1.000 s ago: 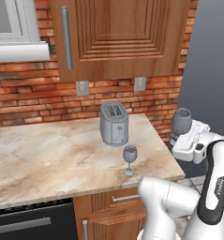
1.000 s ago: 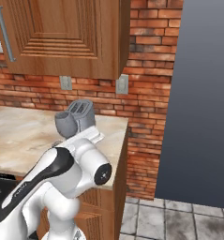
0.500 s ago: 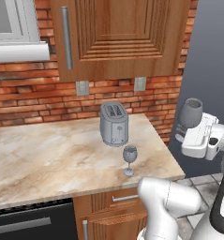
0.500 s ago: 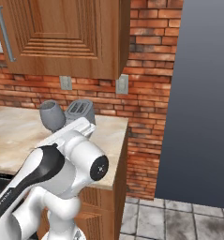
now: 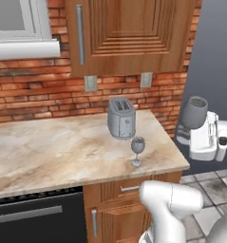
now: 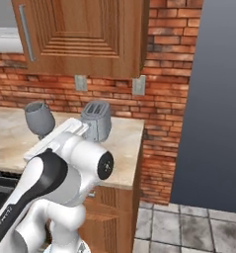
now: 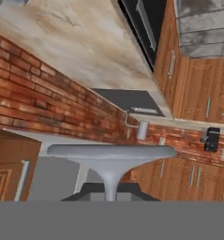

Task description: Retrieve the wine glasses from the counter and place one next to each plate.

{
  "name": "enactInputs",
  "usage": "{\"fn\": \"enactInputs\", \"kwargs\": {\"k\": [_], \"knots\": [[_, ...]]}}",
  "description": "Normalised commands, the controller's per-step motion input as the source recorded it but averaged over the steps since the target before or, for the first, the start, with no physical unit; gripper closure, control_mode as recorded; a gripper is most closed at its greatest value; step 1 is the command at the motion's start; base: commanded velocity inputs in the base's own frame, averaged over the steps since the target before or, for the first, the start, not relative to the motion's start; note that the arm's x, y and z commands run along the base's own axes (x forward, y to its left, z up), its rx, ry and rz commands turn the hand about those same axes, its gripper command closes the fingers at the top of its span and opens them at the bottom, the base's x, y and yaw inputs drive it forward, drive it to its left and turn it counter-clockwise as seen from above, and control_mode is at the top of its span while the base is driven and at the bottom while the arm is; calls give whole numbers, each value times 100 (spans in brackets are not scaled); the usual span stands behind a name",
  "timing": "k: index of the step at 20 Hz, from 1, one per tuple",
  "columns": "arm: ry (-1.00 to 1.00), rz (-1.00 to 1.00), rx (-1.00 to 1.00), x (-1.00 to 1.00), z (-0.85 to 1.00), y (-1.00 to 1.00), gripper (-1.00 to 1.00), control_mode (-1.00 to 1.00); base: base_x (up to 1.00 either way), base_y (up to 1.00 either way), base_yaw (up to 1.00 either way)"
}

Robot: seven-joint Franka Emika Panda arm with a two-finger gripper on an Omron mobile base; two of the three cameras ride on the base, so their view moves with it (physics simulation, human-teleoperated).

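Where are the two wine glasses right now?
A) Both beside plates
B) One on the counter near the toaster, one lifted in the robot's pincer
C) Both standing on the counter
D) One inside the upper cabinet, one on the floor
B: one wine glass stands on the counter in front of the toaster, while the pincer holds the other glass in the air in front of the counter.

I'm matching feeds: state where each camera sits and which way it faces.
Left base view: behind the arm, on its left, facing counter and toaster; arm lower right.
Right base view: behind on its right, same counter; arm lower left.
Hand view: on the hand, rolled, looking along the fingers at the held wine glass foot.
Shared: both base views show toaster and held wine glass.
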Motion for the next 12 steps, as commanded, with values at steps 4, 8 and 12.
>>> {"fn": "enactInputs", "kwargs": {"k": [4,8,12], "knots": [[0,0,0,0,0,0,100,100,-58,97,26],[0,0,0,0,0,0,100,100,-4,91,68],[0,0,0,0,0,0,100,100,0,43,86]]}}
